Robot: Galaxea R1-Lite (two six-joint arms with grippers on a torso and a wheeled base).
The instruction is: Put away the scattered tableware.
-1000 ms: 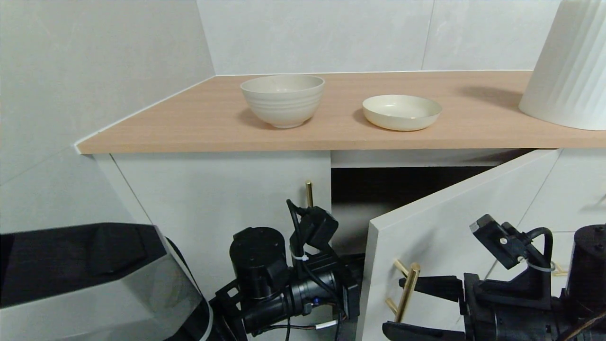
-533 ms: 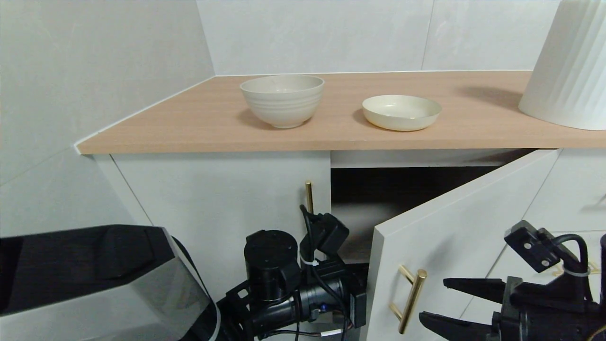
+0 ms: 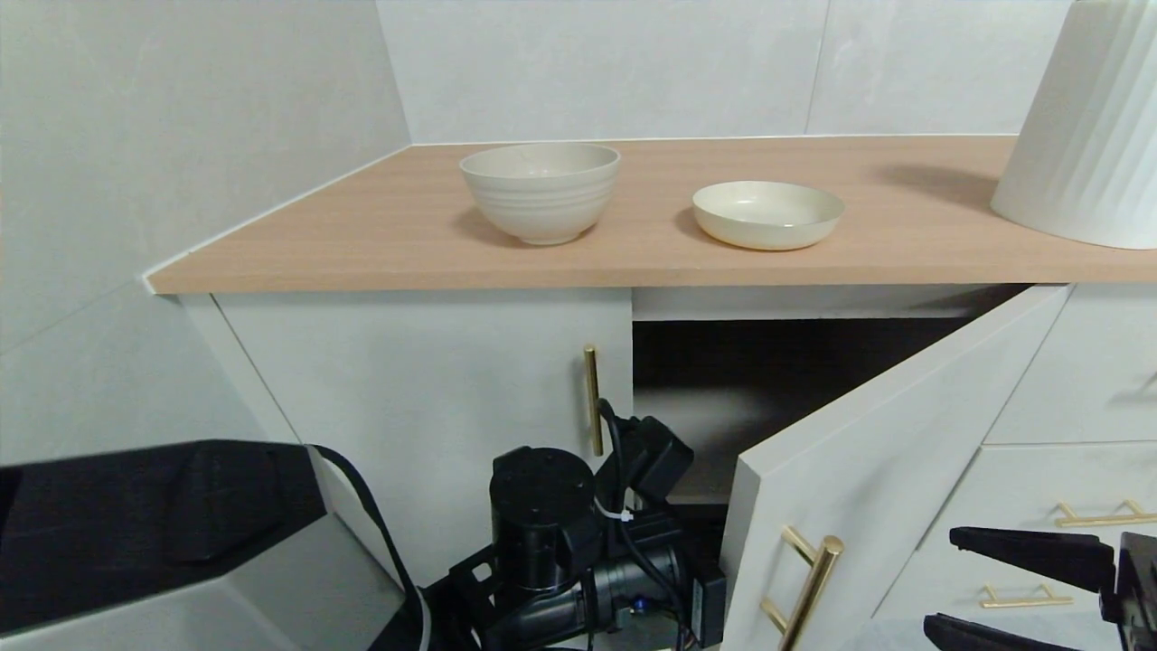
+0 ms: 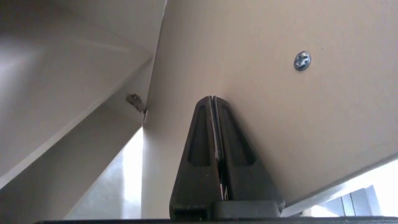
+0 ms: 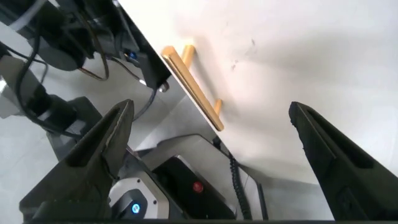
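A ribbed cream bowl [image 3: 540, 192] and a shallow cream plate [image 3: 767, 213] stand side by side on the wooden counter [image 3: 362, 244]. Below them the right cabinet door [image 3: 868, 452] hangs partly open, with a gold handle [image 3: 809, 588] near its free edge. My right gripper [image 3: 940, 579] is open, just right of that handle and apart from it; in the right wrist view the gripper [image 5: 210, 106] faces the handle [image 5: 193, 87]. My left gripper [image 4: 213, 99] is shut and empty, with its tip close against the door's inner face [image 4: 261, 37].
A tall white ribbed vessel [image 3: 1085, 127] stands on the counter at the right. The left cabinet door [image 3: 434, 389] is closed, with a gold handle [image 3: 592, 400]. Drawers with gold handles [image 3: 1103, 517] sit right of the open door. The cabinet interior [image 3: 768, 353] is dark.
The right cabinet door has swung wider open. My right gripper, earlier around the door handle, has drawn back to the right and off it. The left arm has shifted right.
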